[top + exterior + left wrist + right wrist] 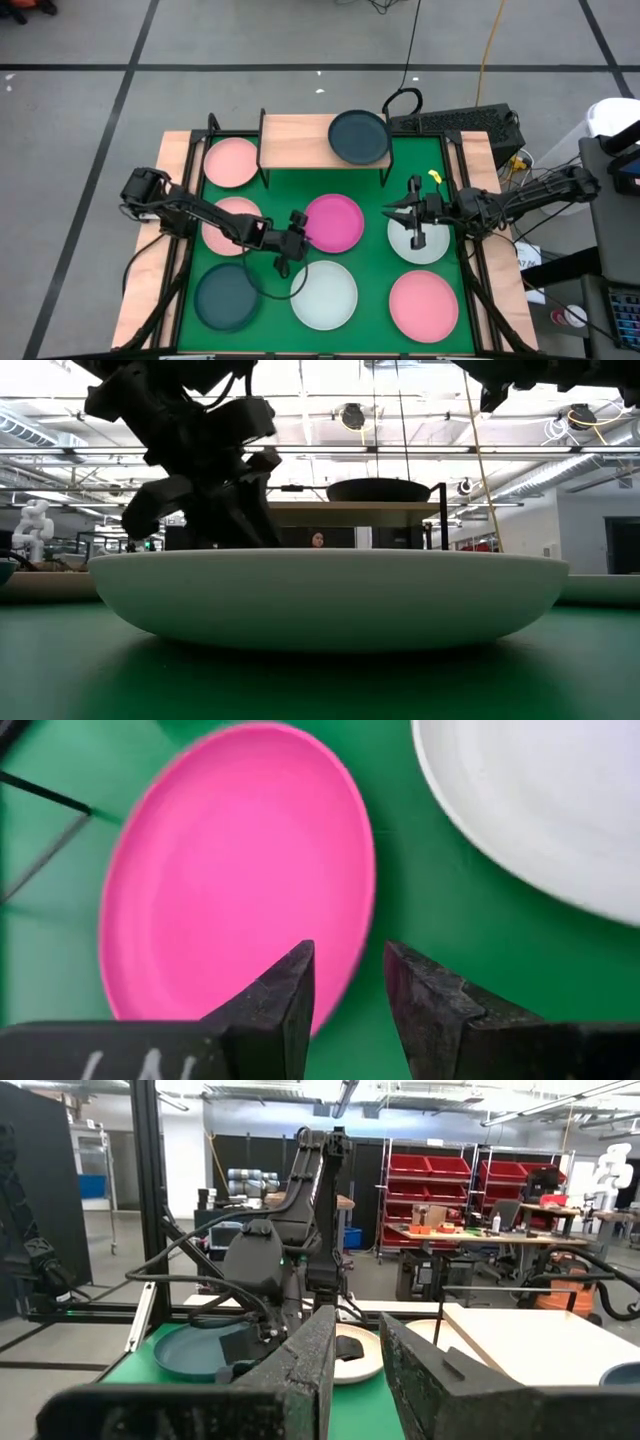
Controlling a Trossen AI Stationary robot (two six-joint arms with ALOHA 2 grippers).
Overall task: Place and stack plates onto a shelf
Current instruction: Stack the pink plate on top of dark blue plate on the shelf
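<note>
- The shelf (322, 139) sits at 12 o'clock on the green mat (375, 265). Its long axis runs left to right across the table: a light wood plank top on thin black wire legs.
- One dark teal plate (359, 136) is already on the shelf's right half, lying flat with its rim up. From the low view it shows as a dark shallow bowl shape (378, 490) on the plank.
- The rest are on the mat, all round, matte and shallow, so no real long axis: light pink plate (231, 161) at 10 o'clock just beside the shelf, another light pink plate (229, 226) at 9 under the left arm, magenta plate (333, 222) about dead centre, pale mint plate (418, 238) at 3, second dark teal plate (227, 297) at 7, whitish plate (324, 294) at 6, and a pink plate (423, 305) at 5.
- Left gripper (291, 243) hangs just at the magenta plate's left edge. In the wrist view its fingers (285, 1003) are a small gap apart with nothing between them, the magenta rim (237, 875) right ahead.
- Right gripper (405, 212) is over the pale mint plate's upper edge, fingers (310, 1360) slightly parted and empty.
</note>
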